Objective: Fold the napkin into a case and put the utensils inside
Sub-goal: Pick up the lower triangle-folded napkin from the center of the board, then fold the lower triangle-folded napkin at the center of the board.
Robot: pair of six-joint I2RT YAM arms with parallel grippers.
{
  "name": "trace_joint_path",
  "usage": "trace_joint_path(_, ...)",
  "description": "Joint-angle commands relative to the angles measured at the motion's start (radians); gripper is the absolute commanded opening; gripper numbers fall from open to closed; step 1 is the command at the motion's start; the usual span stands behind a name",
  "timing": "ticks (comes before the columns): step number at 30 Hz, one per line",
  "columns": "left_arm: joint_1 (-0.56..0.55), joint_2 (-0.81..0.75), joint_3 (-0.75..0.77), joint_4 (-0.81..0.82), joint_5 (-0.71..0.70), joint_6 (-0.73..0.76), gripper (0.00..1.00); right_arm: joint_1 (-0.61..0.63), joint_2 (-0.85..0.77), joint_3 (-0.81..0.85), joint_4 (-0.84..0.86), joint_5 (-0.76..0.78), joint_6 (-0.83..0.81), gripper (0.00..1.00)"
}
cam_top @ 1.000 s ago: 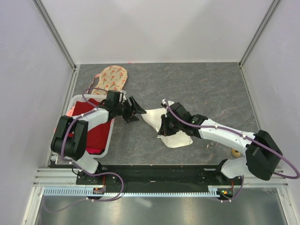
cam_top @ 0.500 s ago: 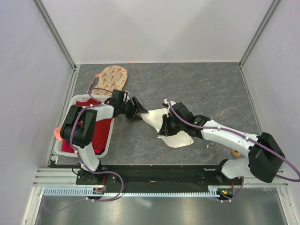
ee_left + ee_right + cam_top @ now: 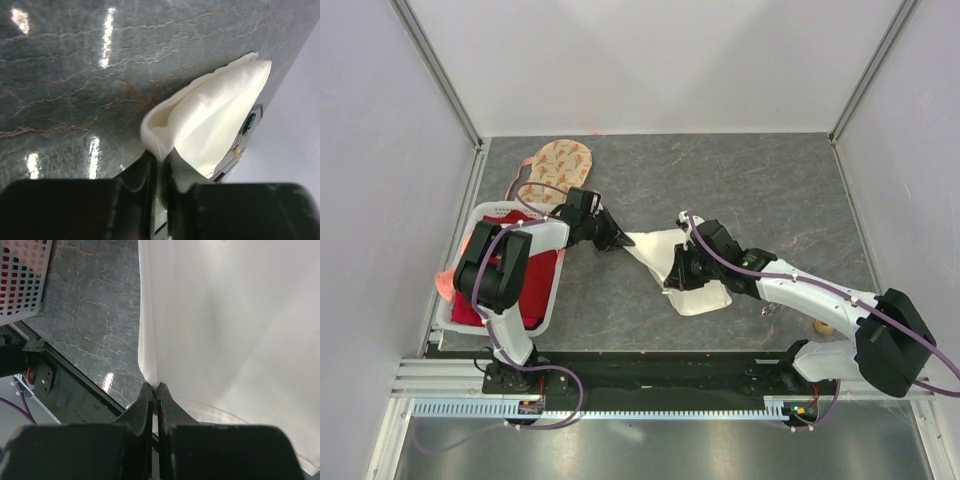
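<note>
Both pairs of jaws are clenched on the napkin (image 3: 655, 245). The left gripper (image 3: 618, 238) pinches its pointed left corner, and the right gripper (image 3: 676, 277) nips a folded edge near its middle. The napkin is thin, soft and cream-white, with no pattern. It lies crumpled on the grey, marble-veined table (image 3: 750, 190) between the two arms. From the left wrist it shows as a puffed, hollow fold narrowing toward the far end. From the right wrist it is a smooth sheet that fills most of the view, so its outline is cut off. The right gripper's body hides the middle of the napkin from above, and only a rounded flap shows on the near side.

Left of the napkin sits a white plastic basket (image 3: 20, 285) with square-holed mesh walls. A red cloth (image 3: 538, 285) lies inside it, partly covered by the left arm. Beyond the napkin and to the left lies a peach printed cloth (image 3: 558, 165) with a rounded end. Right of the napkin, by the right forearm, is a thin pale sliver (image 3: 772, 311) – too small to identify.
</note>
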Motion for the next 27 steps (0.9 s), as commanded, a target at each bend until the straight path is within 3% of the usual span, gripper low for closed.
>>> trace_joint_path(1,-0.001,-0.120,0.069,-0.132,-0.115,0.114,0.02,-0.003,-0.052,-0.066,0.034,-0.049,-0.007,0.00)
trace_joint_path(7,-0.019,-0.210,0.123,-0.336,-0.239,0.252,0.02,0.049,-0.066,-0.206,0.191,-0.181,0.071,0.00)
trace_joint_path(9,-0.037,-0.238,0.134,-0.377,-0.291,0.268,0.02,0.102,-0.054,-0.261,0.325,-0.204,0.151,0.00)
trace_joint_path(14,-0.100,-0.215,0.235,-0.560,-0.551,0.268,0.02,0.137,-0.012,-0.364,0.603,-0.252,0.315,0.00)
trace_joint_path(20,-0.214,-0.051,0.452,-0.716,-0.759,0.168,0.02,0.009,-0.079,-0.416,0.565,-0.299,0.320,0.00)
trace_joint_path(27,-0.308,0.180,0.782,-0.997,-0.983,0.037,0.02,-0.150,-0.083,-0.464,0.423,-0.368,0.205,0.00)
